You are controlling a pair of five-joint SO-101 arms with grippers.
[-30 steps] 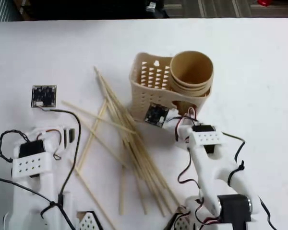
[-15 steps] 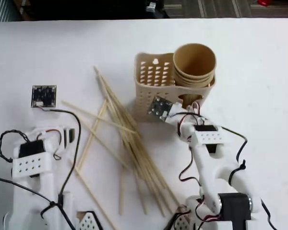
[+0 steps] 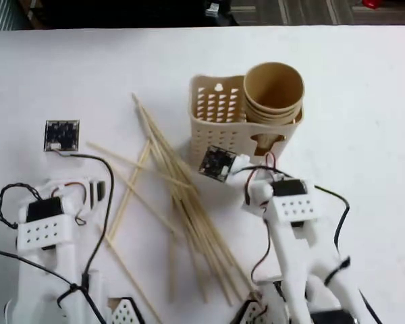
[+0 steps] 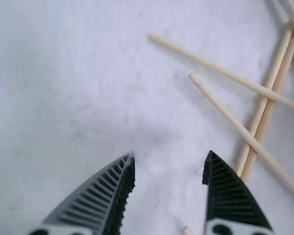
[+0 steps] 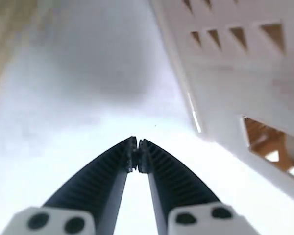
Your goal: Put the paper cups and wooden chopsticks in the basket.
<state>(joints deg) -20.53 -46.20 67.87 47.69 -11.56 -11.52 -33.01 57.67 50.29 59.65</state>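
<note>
Stock: paper cups (image 3: 273, 94) nested at basket (image 3: 219, 115) 3 o'clock end, done; chopsticks (image 3: 182, 202) loose at its 7 o'clock, pending; right gripper (image 5: 137, 154) pressed together, empty, by basket wall; left gripper (image 4: 170, 155) spread nr sticks, prob. for pickup.

**One overhead camera, two wrist cameras**

The high view looks steeply down over the counter (image 3: 364, 101), taking in the wooden chopsticks (image 3: 185, 202), the basket (image 3: 216, 135) and both arms at its near edge. The left wrist view hangs close above the counter, looking past its own jaws at some of those chopsticks. The right wrist view, low and close, faces the basket's side wall.
</note>
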